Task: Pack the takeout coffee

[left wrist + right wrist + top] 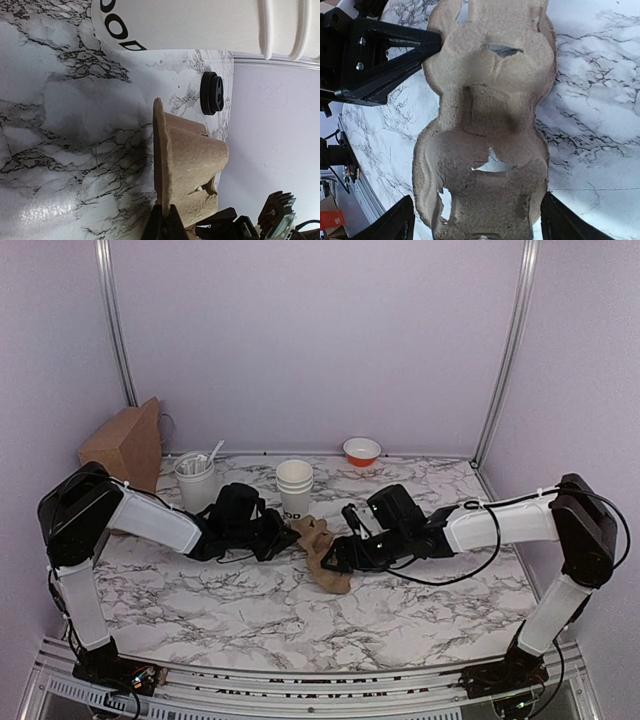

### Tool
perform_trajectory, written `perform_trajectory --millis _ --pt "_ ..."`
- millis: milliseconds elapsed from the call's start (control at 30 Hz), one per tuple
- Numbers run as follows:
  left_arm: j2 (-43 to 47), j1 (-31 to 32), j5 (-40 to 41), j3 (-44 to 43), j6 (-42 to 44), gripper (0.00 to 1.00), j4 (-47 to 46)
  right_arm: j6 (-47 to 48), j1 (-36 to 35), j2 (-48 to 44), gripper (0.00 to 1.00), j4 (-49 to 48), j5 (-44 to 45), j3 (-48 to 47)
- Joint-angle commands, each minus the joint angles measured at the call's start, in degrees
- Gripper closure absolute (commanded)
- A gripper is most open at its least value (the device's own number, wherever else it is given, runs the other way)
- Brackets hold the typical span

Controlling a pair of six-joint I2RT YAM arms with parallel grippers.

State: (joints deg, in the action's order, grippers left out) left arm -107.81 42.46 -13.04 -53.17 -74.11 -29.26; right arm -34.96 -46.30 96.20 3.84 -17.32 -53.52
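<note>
A stack of white takeout coffee cups [294, 480] with dark lettering stands at the back centre, and its side [190, 25] fills the top of the left wrist view. A round black lid [212, 93] lies on the marble beyond it. In front of the cups lies a brown pulp cup carrier [322, 548] [190, 160] [490, 125]. My left gripper [290, 532] [165, 220] is shut on the carrier's thin left rim. My right gripper [335, 558] [477, 200] stands open, one finger on each side of the carrier's other end.
A grey-white canister of utensils [195, 475] stands at the back left beside a brown paper bag [128, 445]. A small orange-and-white bowl [361, 450] sits against the back wall. The marble table [250, 610] is walled on three sides.
</note>
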Motion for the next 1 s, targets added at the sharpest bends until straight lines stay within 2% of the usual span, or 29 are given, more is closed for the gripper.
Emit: perform_trajectory --millis 0,100,167,333,433,500,633,733,867,967 --pt "4.0 -0.3 -0.6 -0.5 5.0 1.00 2.1 1.7 0.3 -3.7 0.13 2.5 2.3 -0.7" --pt "7.4 -0.2 -0.9 -2.8 10.5 1.00 9.2 3.2 0.3 -6.6 0.11 6.2 5.6 -1.5" --pt "9.9 0.3 0.4 -6.1 15.7 1.00 17.9 4.5 0.5 -9.1 0.10 8.8 9.4 -2.3" --pt "13.5 4.9 11.2 -18.3 30.7 1.00 44.2 6.7 1.7 -15.1 0.09 14.3 18.4 -5.0" --pt "11.6 9.4 20.0 -26.8 36.4 1.00 56.5 7.7 4.1 -17.7 0.08 16.1 22.8 -6.1" --pt "8.0 13.1 26.9 -34.0 39.3 1.00 65.4 8.3 6.7 -19.2 0.08 16.8 24.1 -6.2" --pt "-5.9 19.9 41.7 -54.1 41.9 1.00 80.8 9.8 12.6 -21.8 0.08 17.0 24.2 -6.0" --pt "-17.6 23.0 49.5 -69.1 43.1 1.00 91.2 10.5 14.9 -23.0 0.08 17.4 24.6 -5.8" --pt "-28.4 24.8 53.0 -85.4 44.0 1.00 99.4 10.4 17.3 -24.3 0.08 18.4 24.5 -4.7" --pt "-30.0 25.2 53.0 -87.2 43.7 1.00 99.5 10.6 18.2 -25.6 0.07 18.1 24.3 -3.4"
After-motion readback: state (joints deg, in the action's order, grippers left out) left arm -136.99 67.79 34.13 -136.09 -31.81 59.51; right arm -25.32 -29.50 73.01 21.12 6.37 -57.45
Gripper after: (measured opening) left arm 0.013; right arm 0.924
